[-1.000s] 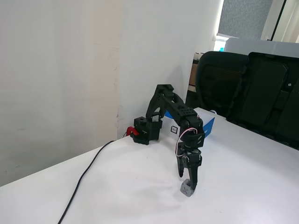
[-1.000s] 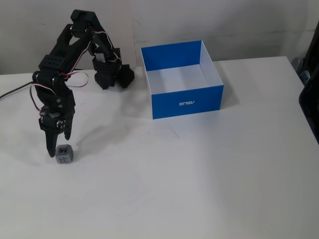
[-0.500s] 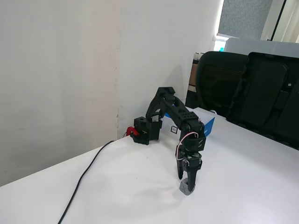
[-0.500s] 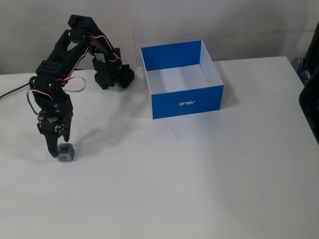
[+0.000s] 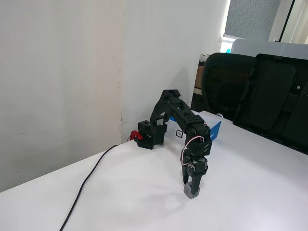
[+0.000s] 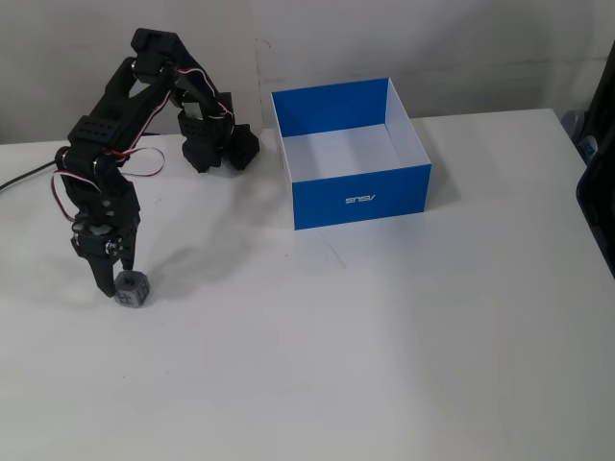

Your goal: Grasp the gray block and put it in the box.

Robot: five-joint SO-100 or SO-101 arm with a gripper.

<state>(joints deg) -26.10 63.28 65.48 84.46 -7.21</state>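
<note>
The gripper is reaching down near the table's left edge in a fixed view, its fingers closing around the gray block, which is resting on the tabletop well apart from the box.

The matte black plastic robot arm is showing blocky segments dotted with small holes. Thin red-and-white wires are looping beside its joints. A red clamp piece is sitting at nine o'clock of its base, and a black cable is trailing away.
</note>
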